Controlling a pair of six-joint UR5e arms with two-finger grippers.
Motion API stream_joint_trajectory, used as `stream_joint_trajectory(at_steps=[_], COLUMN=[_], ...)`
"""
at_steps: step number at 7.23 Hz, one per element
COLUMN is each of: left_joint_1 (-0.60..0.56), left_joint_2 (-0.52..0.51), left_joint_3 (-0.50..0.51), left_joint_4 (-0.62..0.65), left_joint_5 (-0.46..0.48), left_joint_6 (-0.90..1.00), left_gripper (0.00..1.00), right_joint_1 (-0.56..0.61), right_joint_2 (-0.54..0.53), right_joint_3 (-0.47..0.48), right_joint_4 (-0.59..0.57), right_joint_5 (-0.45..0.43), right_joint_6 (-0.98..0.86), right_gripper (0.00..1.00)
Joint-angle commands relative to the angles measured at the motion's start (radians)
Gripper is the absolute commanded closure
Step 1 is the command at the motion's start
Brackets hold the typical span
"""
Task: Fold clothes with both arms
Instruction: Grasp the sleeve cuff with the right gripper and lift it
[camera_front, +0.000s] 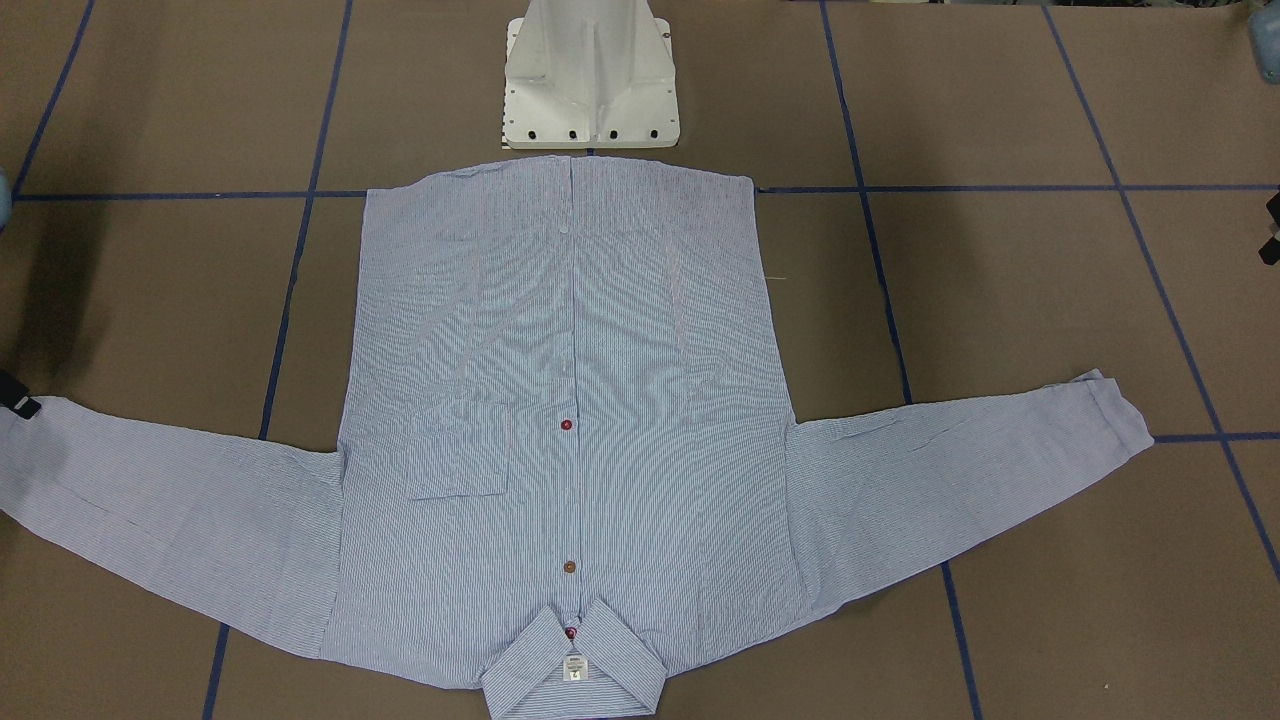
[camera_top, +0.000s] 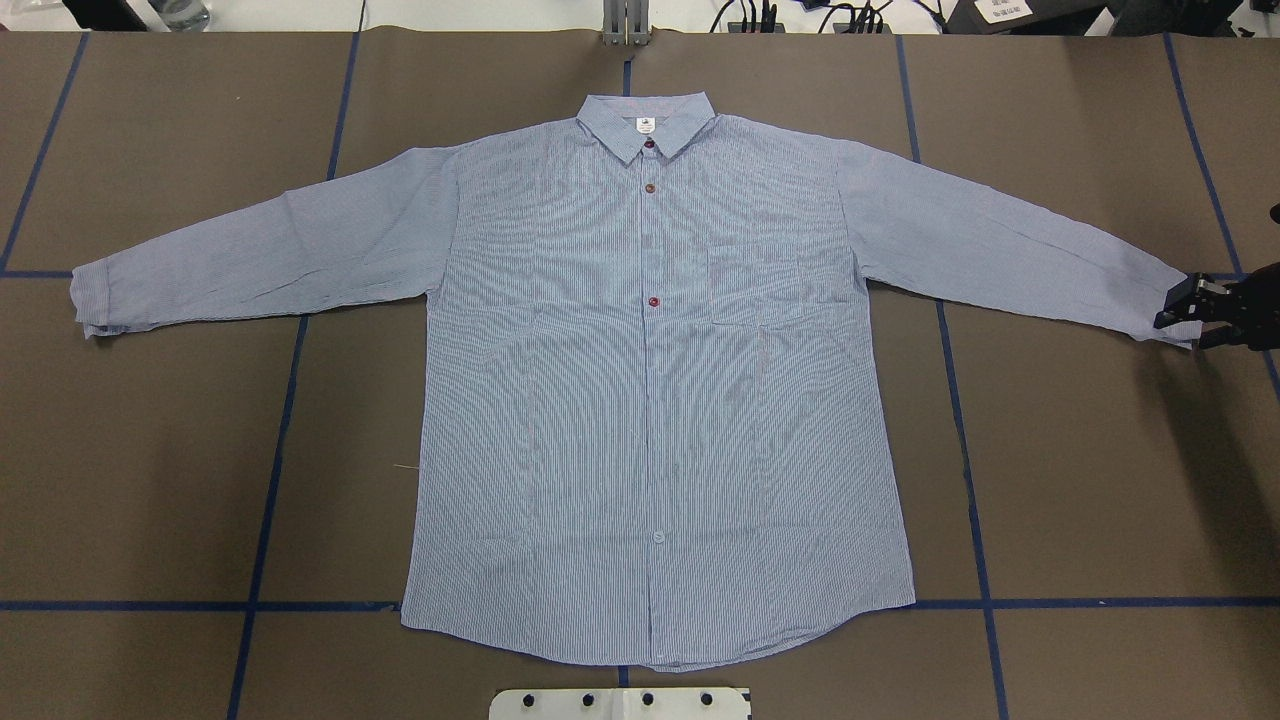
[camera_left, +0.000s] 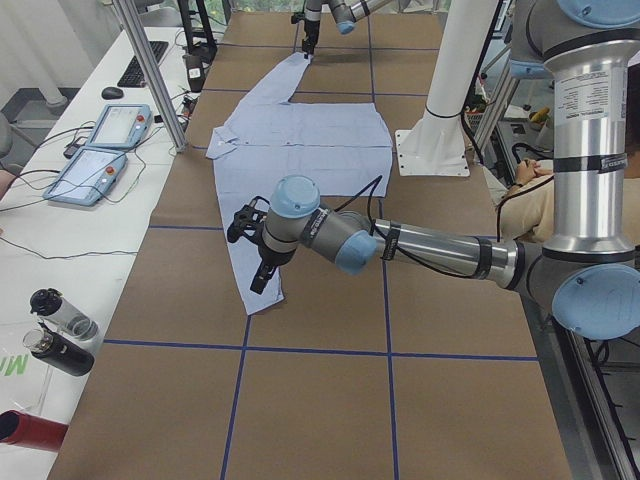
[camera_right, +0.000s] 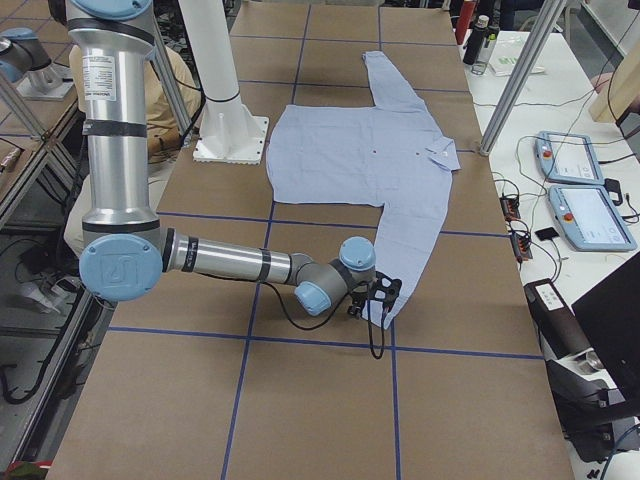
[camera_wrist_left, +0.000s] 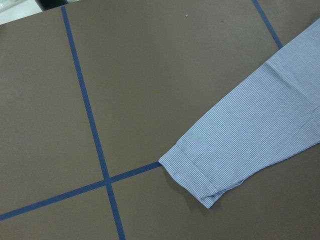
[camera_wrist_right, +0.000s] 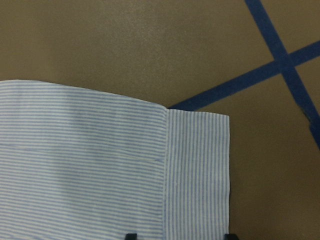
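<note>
Blue shirt: right fingers spread astride cuff, empty; left fingers over other cuff, wide open.

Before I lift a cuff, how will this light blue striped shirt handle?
Probably floppy: the light blue striped shirt lies flat with soft sleeve creases, so a lifted cuff likely sags. It hugs the brown table, so probably thin, light.
</note>
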Motion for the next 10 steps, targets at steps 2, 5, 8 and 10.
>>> stream_joint_trajectory(at_steps=[2, 5, 8, 10], left_joint_1=[0.0, 0.0, 0.0, 0.0], left_joint_2=[0.0, 0.0, 0.003, 0.003], left_joint_3=[-0.002, -0.014, -0.025, -0.034], left_joint_4=[0.001, 0.004, 0.009, 0.012], left_joint_5=[0.0, 0.0, -0.002, -0.002], left_joint_6=[-0.002, -0.002, -0.002, -0.002], left_gripper=[0.01, 0.01, 0.01, 0.01], right_joint_1=[-0.004, -0.006, -0.001, -0.062], right_joint_2=[0.001, 0.001, -0.001, 0.132], right_joint_3=[-0.007, 0.007, 0.184, 0.361], right_joint_4=[0.0, 0.003, -0.033, -0.321], right_joint_5=[0.0, 0.003, 0.003, 0.001], right_joint_6=[0.021, 0.058, 0.061, 0.088], right_gripper=[0.48, 1.0, 1.0, 1.0])
